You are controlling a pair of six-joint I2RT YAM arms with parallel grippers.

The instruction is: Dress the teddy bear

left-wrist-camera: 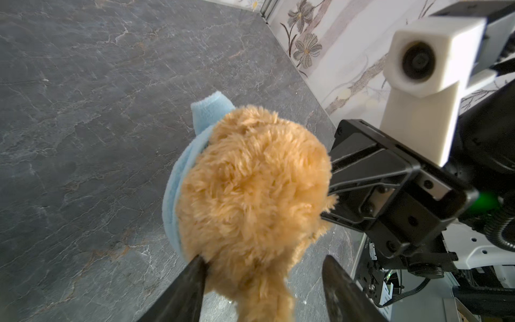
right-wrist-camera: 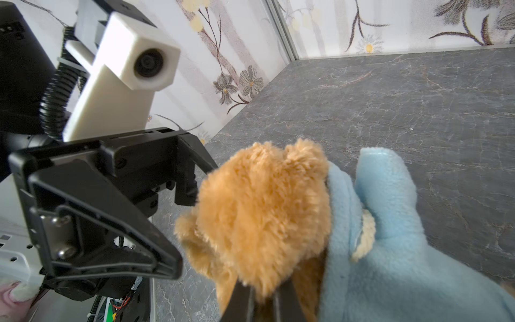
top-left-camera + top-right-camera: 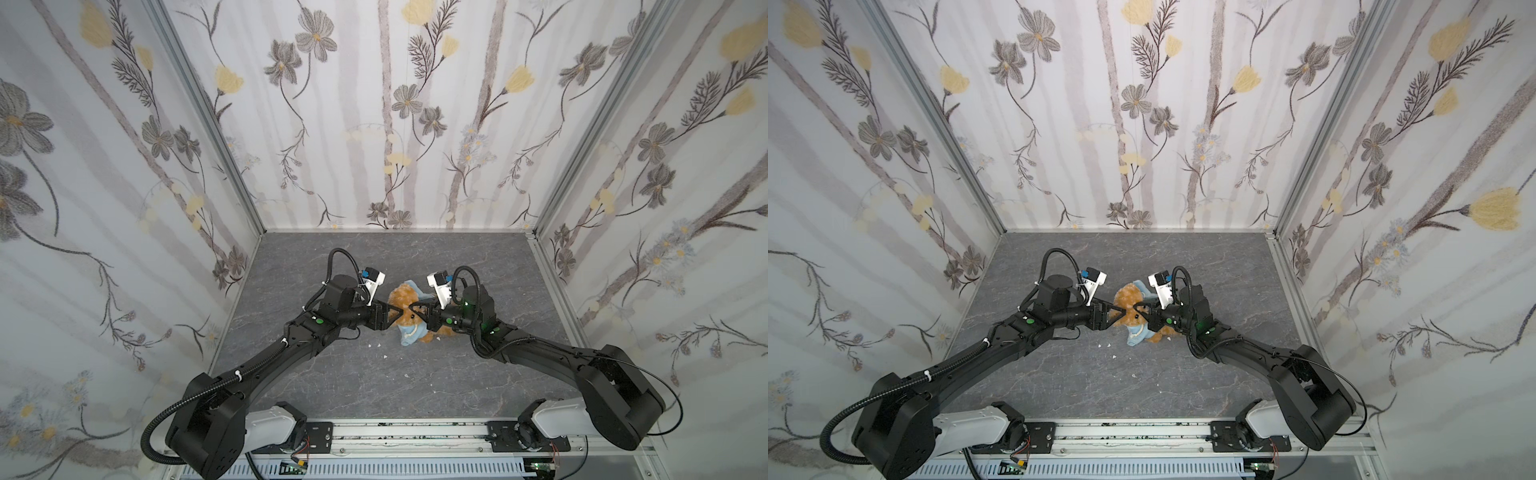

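one fluffy golden-brown teddy bear point(image 3: 402, 300), partly in one light-blue top point(image 3: 409, 337), sits lower-centre in both top views; left gripper point(image 1: 263, 258) gapes around it, right gripper point(image 2: 264, 287) pinches its fur.

Fluffy plush teddy bear point(image 1: 250, 195), soft fleece top point(image 2: 390, 251)

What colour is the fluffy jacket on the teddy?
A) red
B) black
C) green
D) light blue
D: the fleece top on the teddy bear is light blue, in both wrist views and both top views.
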